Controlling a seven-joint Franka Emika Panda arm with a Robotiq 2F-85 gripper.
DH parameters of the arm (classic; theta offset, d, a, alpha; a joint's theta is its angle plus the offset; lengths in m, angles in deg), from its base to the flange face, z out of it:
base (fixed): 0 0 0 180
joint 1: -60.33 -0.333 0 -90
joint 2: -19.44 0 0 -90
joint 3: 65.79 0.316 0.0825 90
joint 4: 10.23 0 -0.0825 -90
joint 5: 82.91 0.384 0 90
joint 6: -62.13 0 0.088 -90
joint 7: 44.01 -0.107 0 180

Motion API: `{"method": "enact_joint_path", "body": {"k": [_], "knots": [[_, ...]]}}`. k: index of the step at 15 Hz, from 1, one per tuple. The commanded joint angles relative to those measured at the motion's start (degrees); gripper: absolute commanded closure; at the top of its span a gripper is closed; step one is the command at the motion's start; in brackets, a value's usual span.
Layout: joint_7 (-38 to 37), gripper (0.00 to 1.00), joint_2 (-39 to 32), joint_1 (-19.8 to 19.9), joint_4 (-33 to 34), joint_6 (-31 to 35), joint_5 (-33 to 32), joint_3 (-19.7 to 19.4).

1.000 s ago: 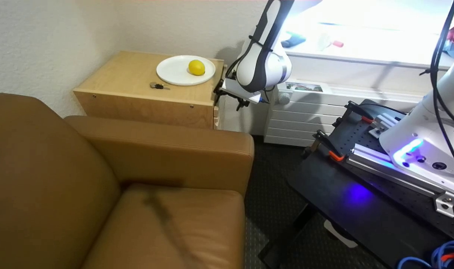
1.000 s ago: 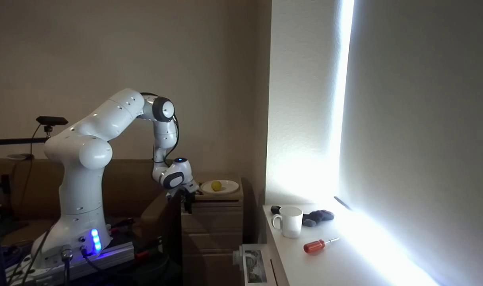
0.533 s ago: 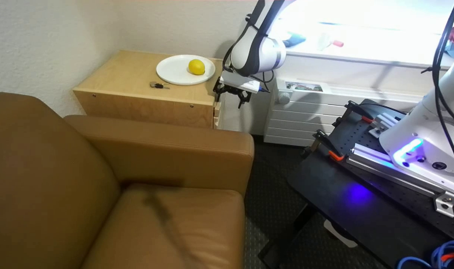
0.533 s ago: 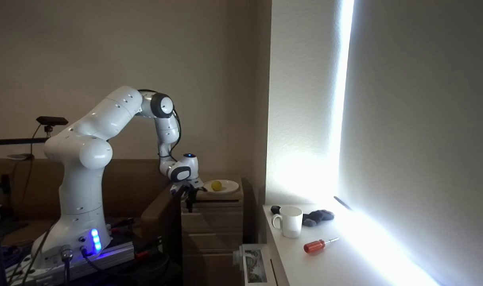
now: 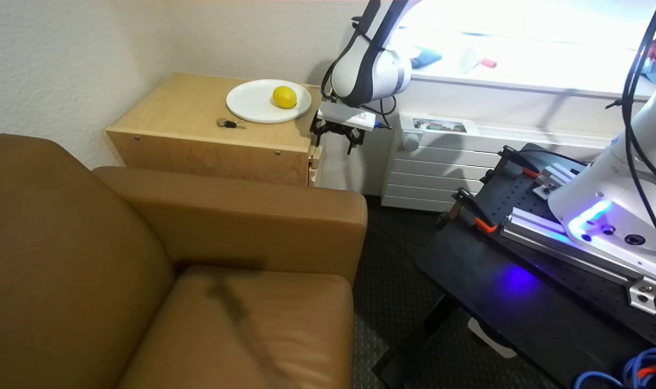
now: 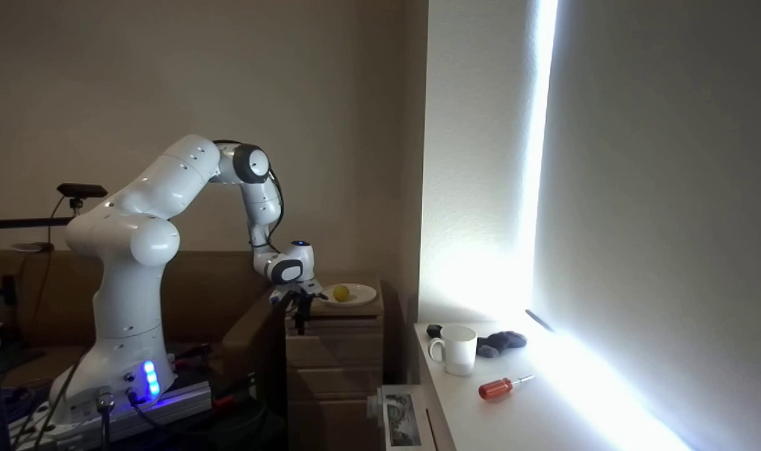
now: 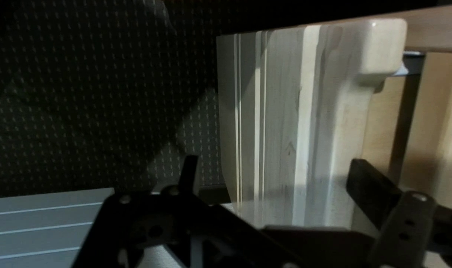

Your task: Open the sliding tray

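Note:
The boxy pale wooden cabinet (image 5: 209, 143) shows in both exterior views. What appears to be the sliding tray (image 7: 384, 48) is a pale wooden front with a rounded end, just below the cabinet top in the wrist view. In an exterior view it seems to be the thin board (image 6: 349, 323) under a dark slot. My gripper (image 5: 334, 147) is open and empty, pointing down in front of the cabinet's front. In the wrist view my gripper (image 7: 274, 163) has its jaws wide apart, with the stacked drawer fronts (image 7: 281, 123) behind the gap. I cannot tell whether a finger touches the wood.
A white plate (image 5: 247, 102) with a yellow lemon (image 5: 284, 97) stands on the cabinet top, beside keys (image 5: 229, 123). The brown sofa arm (image 5: 230, 210) runs along the cabinet's side. A white radiator (image 5: 430, 178) stands near the gripper. The windowsill holds a mug (image 6: 458, 351).
The hand has risen slightly, moved a little toward the cabinet and turned so the gripper points more straight down. The last half second brings only a tiny shift. The cabinet has not moved.

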Motion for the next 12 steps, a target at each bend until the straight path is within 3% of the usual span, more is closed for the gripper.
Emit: {"method": "enact_joint_path", "body": {"k": [1,9,12], "knots": [[-1.6,0.0,-1.7,-0.7,-2.5,1.6,0.6,-5.1],[-5.4,0.0,-1.9,1.0,-7.0,1.1,0.9,-11.7],[-6.1,0.0,-3.8,3.7,-6.5,-0.3,1.5,-13.5]]}}
